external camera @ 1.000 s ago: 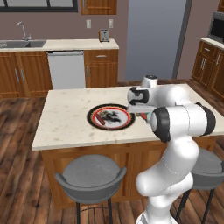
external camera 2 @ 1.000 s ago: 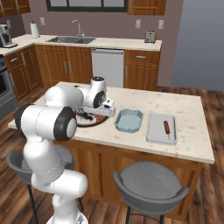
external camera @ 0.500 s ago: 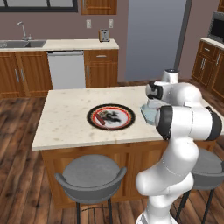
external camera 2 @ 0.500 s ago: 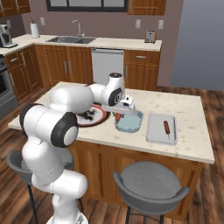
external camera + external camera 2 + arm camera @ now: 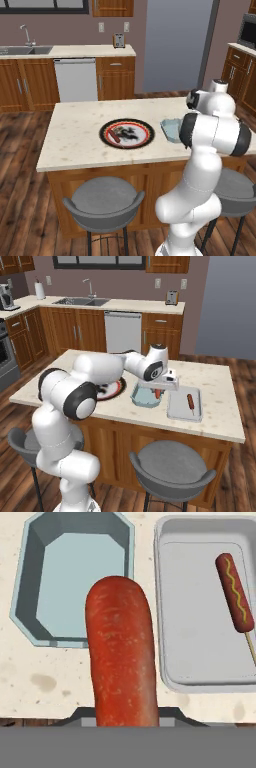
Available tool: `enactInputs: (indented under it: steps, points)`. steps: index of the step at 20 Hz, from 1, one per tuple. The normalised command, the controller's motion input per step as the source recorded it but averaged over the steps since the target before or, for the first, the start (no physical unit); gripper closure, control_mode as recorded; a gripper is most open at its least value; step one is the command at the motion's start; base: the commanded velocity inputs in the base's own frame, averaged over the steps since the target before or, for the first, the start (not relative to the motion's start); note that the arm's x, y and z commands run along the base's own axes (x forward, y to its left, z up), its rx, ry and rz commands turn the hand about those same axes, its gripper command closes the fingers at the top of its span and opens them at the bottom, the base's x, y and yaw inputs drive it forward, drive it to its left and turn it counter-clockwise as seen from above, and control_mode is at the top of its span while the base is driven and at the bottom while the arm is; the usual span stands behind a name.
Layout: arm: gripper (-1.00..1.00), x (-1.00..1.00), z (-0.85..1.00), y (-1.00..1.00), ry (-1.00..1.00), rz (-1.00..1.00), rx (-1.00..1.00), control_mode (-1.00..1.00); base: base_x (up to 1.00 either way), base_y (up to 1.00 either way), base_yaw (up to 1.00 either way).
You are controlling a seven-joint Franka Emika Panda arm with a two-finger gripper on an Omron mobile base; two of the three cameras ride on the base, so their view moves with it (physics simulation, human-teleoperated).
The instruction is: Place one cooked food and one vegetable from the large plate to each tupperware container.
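Observation:
My gripper (image 5: 159,391) is shut on a long red-orange piece of food (image 5: 122,657) that hangs above the counter, over the near edge of a pale blue-grey tupperware container (image 5: 30,577). That container (image 5: 144,399) holds nothing. Right of it lies a second, flatter grey container (image 5: 200,657) with a corn dog (image 5: 234,592) in it. The large plate (image 5: 106,131), with its black rim and red ring, sits left of the containers with a reddish piece of food (image 5: 115,134) on it. In the left base view my own arm hides the hand.
The containers (image 5: 170,129) stand on a light stone island (image 5: 75,140) with two grey stools (image 5: 102,197) along its near side. Behind it run wooden cabinets, a dishwasher (image 5: 75,77) and a sink.
The arm has swung right from above the plate to above the containers, carrying the red-orange food. The jaws stayed shut on it.

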Motion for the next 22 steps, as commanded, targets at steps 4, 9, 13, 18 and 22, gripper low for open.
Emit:
enactInputs:
  steps: [4,9,13,18,22]
  points:
    - [1.0,0.04,-0.21,-0.51,-0.01,0.01,-0.01,-1.0,0.0,0.0,0.0]
    - [1.0,0.27,-0.22,-0.43,-0.01,0.03,0.0,-1.0,0.0,0.0,0.0]
    - [1.0,0.33,-0.28,-0.08,-0.01,0.11,0.0,-1.0,0.0,0.0,0.0]
    - [1.0,0.22,-0.35,-0.16,0.0,0.11,0.0,-1.0,0.0,0.0,0.0]
    - [1.0,0.1,-0.29,-0.41,0.0,0.04,0.0,-1.0,0.0,0.0,0.0]
